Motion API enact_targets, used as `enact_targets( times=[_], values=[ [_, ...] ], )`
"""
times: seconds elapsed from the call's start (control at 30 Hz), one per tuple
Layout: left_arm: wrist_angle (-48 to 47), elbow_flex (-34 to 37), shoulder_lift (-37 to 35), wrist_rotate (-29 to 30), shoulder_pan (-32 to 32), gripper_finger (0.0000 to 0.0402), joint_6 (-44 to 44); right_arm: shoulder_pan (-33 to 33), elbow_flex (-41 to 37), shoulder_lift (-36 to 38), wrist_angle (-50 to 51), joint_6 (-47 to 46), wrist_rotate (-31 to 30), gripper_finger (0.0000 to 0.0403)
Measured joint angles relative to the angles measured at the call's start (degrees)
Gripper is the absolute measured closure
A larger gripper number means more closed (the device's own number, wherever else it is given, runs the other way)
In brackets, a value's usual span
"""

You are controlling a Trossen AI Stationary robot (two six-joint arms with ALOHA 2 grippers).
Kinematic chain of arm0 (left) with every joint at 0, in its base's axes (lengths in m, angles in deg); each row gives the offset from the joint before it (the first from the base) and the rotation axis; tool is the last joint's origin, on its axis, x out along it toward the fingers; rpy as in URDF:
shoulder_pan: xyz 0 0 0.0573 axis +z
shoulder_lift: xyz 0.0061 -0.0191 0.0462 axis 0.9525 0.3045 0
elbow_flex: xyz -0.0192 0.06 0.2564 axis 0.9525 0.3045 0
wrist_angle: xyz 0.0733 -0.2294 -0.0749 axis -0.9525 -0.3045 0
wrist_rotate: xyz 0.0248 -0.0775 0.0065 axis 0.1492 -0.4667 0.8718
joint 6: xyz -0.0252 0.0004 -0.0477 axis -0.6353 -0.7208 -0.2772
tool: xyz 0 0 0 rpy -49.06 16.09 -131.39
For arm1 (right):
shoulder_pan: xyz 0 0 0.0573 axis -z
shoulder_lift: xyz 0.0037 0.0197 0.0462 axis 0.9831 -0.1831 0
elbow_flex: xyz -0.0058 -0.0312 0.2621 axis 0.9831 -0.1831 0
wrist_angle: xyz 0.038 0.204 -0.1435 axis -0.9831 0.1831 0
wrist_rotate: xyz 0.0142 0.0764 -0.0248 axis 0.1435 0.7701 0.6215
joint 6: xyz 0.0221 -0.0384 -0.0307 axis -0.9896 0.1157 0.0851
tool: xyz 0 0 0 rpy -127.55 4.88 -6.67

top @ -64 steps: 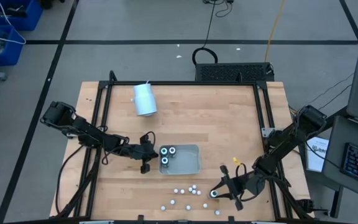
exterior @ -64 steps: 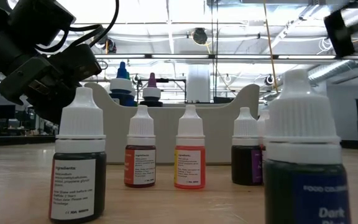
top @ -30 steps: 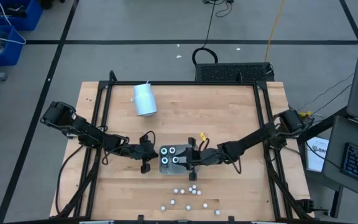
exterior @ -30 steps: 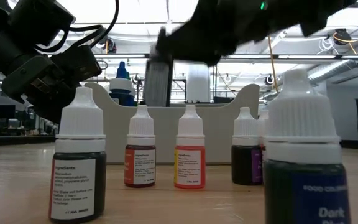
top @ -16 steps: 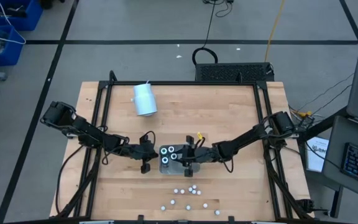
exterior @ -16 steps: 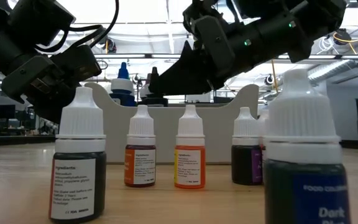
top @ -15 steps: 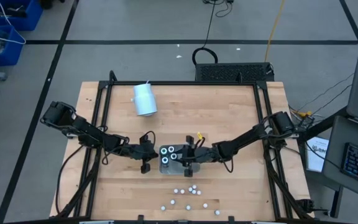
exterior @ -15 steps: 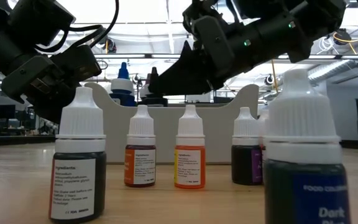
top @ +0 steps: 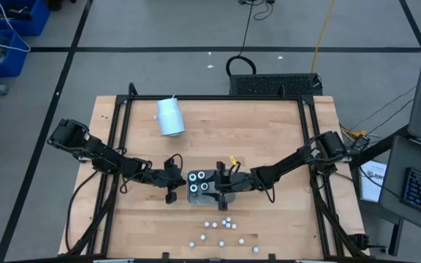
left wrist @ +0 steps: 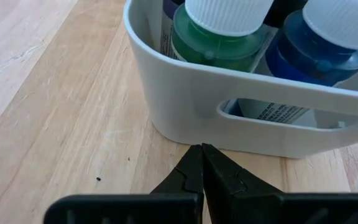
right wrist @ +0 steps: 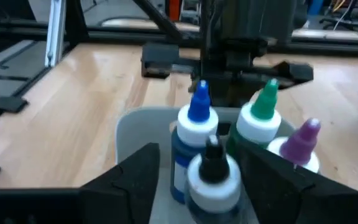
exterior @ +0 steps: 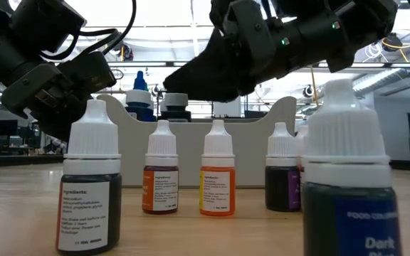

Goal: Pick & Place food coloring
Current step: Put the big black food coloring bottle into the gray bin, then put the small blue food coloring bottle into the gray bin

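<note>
From above, the grey tray [top: 209, 185] sits mid-table [top: 269, 139] with the left gripper [top: 171, 183] at its left wall and the right gripper [top: 218, 185] over its right half; only ringed bottle tops show inside it, and the small white caps of loose food coloring [top: 221, 225] dot the table nearer the front edge than the tray. The white cylinder [top: 169, 117] lies well behind the tray.

The right wrist view alone shows what the right gripper [right wrist: 213, 174] has let go of: a black-tipped bottle [right wrist: 213, 168] between its spread fingers [right wrist: 138, 168], lowered among a blue-tipped bottle [right wrist: 197, 121], a green-tipped bottle [right wrist: 263, 115] and a purple-tipped bottle [right wrist: 303, 143] inside the tray [right wrist: 135, 124].

The left wrist view shows the left gripper [left wrist: 202, 160] with fingertips pressed together, holding nothing, just short of the tray wall [left wrist: 191, 93] below its handle slot; green and blue bottle bodies rise above the rim.

At table height, small dropper bottles [exterior: 217, 171] with white caps and dark, orange-brown, orange and purple contents stand in front of the tray [exterior: 262, 153]. The nearest bottle [exterior: 344, 185] is cut off and blocks the right side. The right arm hides most of the tray's contents there.
</note>
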Motion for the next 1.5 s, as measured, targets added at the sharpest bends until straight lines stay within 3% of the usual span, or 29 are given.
enact_targets(
  times=[0.2,0.4,0.6,0.73,0.83,0.93,1.17,1.5],
  values=[
    [0.0,0.0,0.0,0.0,0.0,0.0396,0.3,-2.2,0.0,4.8,2.2,1.7,-0.3,0.0175],
    [0.0,0.0,0.0,0.0,0.0,0.0396,1.7,-9.8,0.0,16.0,13.9,6.3,-1.2,0.0192],
    [0.0,0.0,0.0,0.0,0.0,0.0396,1.8,-23.7,1.8,23.6,29.8,2.4,-14.8,0.0213],
    [0.0,0.0,0.0,0.0,0.0,0.0396,2.4,-33.4,6.1,20.9,40.2,-3.5,-25.5,0.0219],
    [0.0,0.0,0.0,0.0,0.0,0.0396,2.4,-37.6,7.4,16.9,41.1,-9.5,-28.5,0.0219],
    [0.0,0.0,0.0,0.0,0.0,0.0396,2.4,-39.4,7.7,13.2,40.9,-15.2,-28.4,0.0220],
    [0.0,0.0,0.0,0.0,0.0,0.0396,2.3,-41.0,7.7,7.2,41.4,-18.6,-19.9,0.0220],
    [0.0,0.0,0.0,0.0,0.0,0.0396,3.6,-41.6,7.6,4.1,42.1,-24.9,-17.9,0.0220]
  ],
)
